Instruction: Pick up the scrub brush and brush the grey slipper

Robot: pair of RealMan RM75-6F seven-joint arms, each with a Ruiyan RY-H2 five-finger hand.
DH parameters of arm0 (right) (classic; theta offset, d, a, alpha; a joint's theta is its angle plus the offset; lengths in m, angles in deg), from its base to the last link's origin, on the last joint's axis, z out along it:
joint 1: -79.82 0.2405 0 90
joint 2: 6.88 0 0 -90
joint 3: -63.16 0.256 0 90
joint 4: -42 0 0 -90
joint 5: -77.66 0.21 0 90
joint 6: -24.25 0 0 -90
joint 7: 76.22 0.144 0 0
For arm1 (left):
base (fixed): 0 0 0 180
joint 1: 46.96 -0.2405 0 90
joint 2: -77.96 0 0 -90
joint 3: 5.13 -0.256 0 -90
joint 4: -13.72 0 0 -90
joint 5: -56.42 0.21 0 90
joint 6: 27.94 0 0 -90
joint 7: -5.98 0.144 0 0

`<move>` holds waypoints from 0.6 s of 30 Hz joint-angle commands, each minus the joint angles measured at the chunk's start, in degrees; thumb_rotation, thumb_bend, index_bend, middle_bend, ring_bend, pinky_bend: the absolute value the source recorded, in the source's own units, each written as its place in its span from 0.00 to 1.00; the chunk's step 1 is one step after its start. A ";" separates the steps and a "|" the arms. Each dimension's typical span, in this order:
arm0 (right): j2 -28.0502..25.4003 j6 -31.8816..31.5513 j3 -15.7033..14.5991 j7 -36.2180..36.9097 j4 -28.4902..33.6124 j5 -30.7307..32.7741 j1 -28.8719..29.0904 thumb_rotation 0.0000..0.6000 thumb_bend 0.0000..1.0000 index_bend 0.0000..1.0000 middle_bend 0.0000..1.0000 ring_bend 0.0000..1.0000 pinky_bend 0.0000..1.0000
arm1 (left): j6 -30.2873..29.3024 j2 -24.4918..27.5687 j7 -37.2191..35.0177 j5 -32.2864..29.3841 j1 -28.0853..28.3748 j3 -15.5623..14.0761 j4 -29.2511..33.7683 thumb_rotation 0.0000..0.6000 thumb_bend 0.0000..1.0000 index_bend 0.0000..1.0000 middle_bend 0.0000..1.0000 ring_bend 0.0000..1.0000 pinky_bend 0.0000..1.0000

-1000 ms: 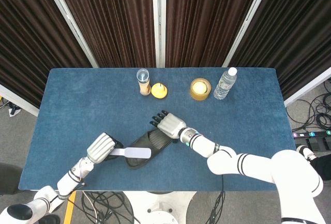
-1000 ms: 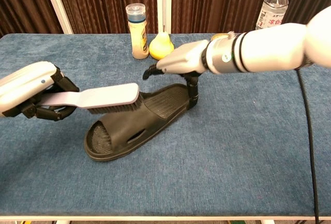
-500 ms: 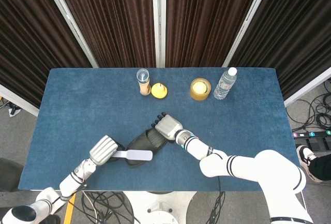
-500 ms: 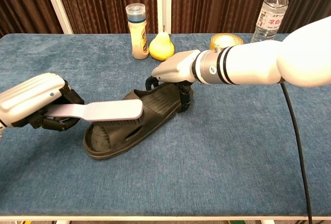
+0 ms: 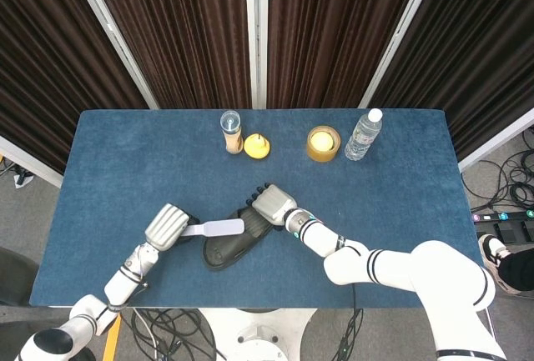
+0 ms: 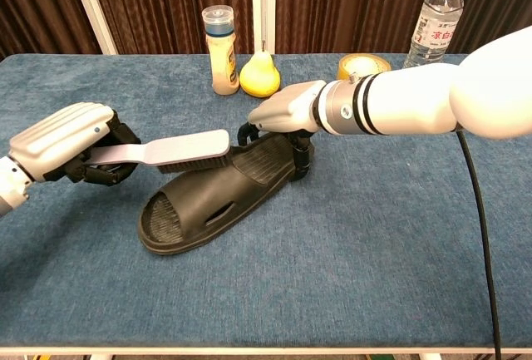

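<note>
The dark grey slipper [image 6: 218, 198] lies slantwise on the blue table [image 6: 374, 235], toe toward the front left; from above the slipper [image 5: 227, 247] sits near the table's front edge. My left hand [image 6: 65, 141] grips the handle of a pale grey scrub brush [image 6: 181, 148], its head bristles-down over the slipper's strap and footbed. In the head view the left hand [image 5: 165, 226] lies just left of the slipper and the brush reaches over it. My right hand [image 6: 289, 110] holds the slipper's heel, dark fingers [image 6: 302, 157] curled around its rim; this right hand [image 5: 272, 204] shows from above too.
Along the far edge stand a capped seasoning jar [image 6: 219, 38], a yellow pear-shaped object [image 6: 260, 75], a yellow tape roll [image 6: 363, 65] and a water bottle [image 6: 436, 9]. A black cable [image 6: 482, 210] hangs from the right arm.
The brush has moved back from the toe opening toward the strap and heel, lowering slightly with my left hand. The slipper shifted a little under the right hand's hold.
</note>
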 commanded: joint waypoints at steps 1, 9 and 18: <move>-0.14 -0.09 0.05 0.15 0.12 0.19 0.14 1.00 0.27 0.35 0.35 0.13 0.18 | 0.77 -0.18 -0.60 0.98 0.14 -1.40 -1.22 1.00 0.70 1.00 1.00 1.00 1.00; 0.03 -0.12 0.35 1.16 0.12 0.00 0.53 1.00 0.27 0.36 0.35 0.13 0.19 | 0.25 0.81 -1.81 4.19 -0.88 -5.60 -1.66 1.00 0.70 1.00 1.00 1.00 1.00; 0.44 -0.03 0.27 2.13 -0.60 -0.26 0.64 1.00 0.27 0.36 0.35 0.13 0.19 | -6.21 3.36 -1.78 6.01 -1.69 -6.52 2.34 1.00 0.70 1.00 1.00 1.00 1.00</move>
